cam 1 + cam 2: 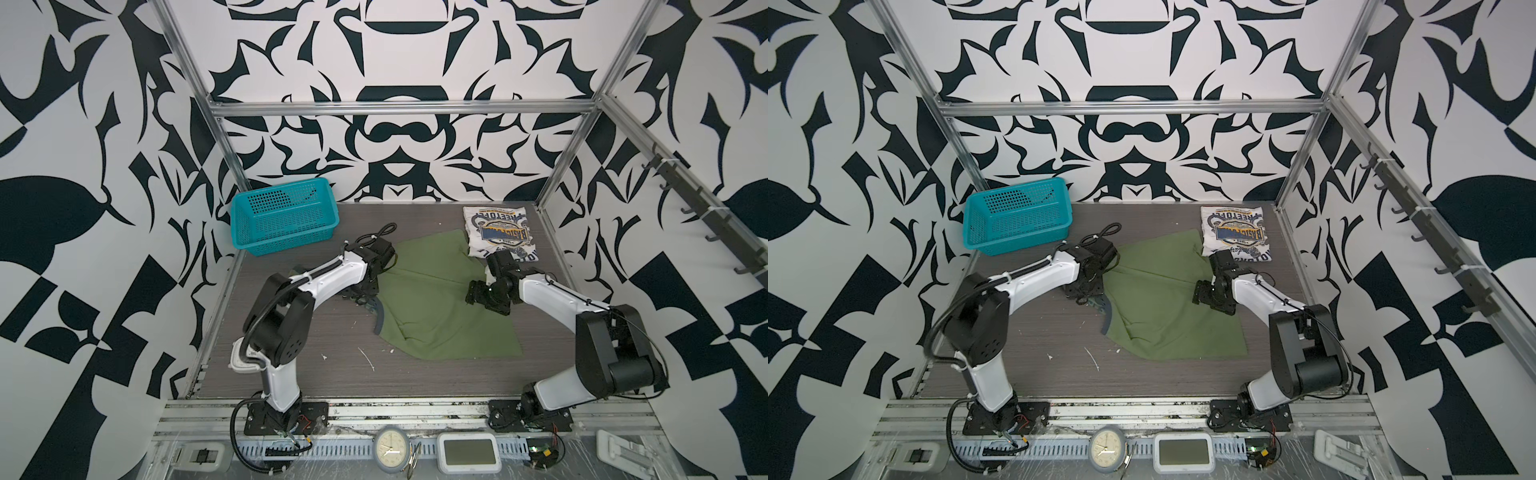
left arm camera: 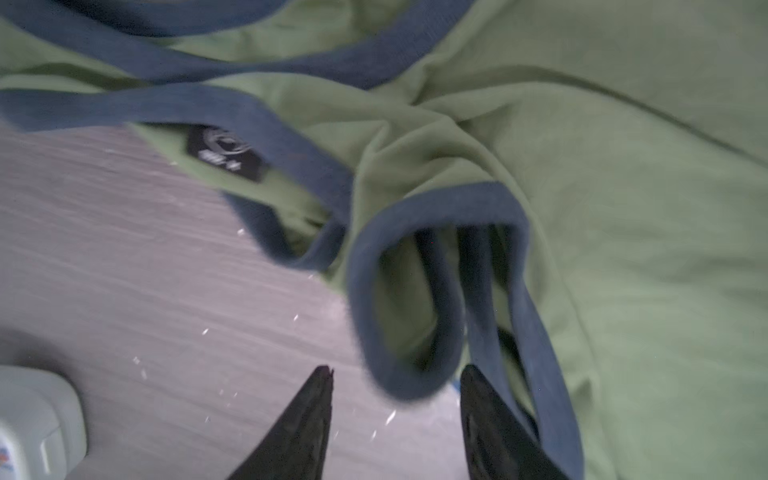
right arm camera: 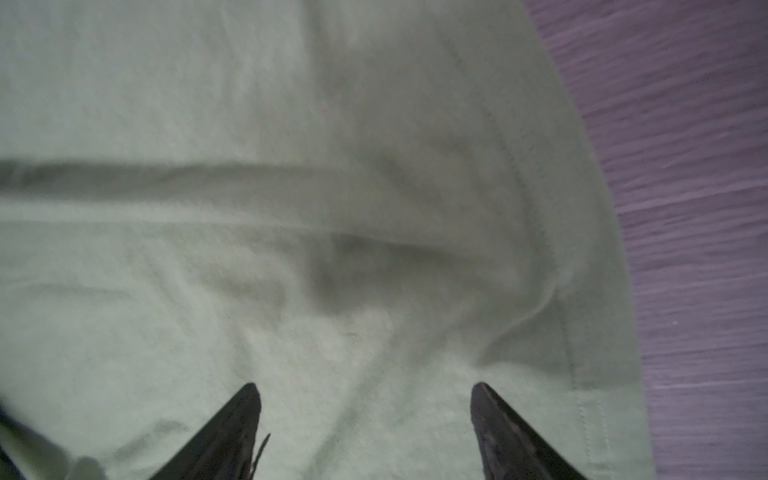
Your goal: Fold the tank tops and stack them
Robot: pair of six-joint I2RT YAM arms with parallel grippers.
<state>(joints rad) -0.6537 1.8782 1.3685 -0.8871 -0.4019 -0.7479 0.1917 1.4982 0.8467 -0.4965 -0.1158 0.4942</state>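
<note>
Hovering left claw (image 2: 397, 374): jaws stood apart and pinched nothing, and a strap loop (image 2: 361, 291) of the green top lay between and just ahead of the tips.
Right claw (image 3: 365, 388): spread wide and empty, low over plain green cloth near the stitched hem (image 3: 565, 187); whether the tips touched the cloth could not be told.
Green top (image 1: 436, 307): lay open but rumpled across the middle of the table (image 1: 291, 374), between the two claws, not yet folded.
White top (image 1: 500, 232): sat folded in a neat block at the far right corner, print upward, just beside the green top's far edge.
Step in hand, as judged: taking hold of the strap end and the hem side to flatten the green top for its first fold.
Doing it well: the left claw likely needed both layers of the strap loop between its tips before closing; the right claw needed the hem edge, not mid-cloth, so both could pull evenly.
Cloth: soft, matte knit that creased into ridges; straps were edged in dark ribbed binding, with a small black neck tag (image 2: 226, 151) beside them.
Surroundings: a teal mesh basket (image 1: 282, 216) stood at the far left, well apart, on the grey wood-grain tabletop flecked with white scraps.
</note>
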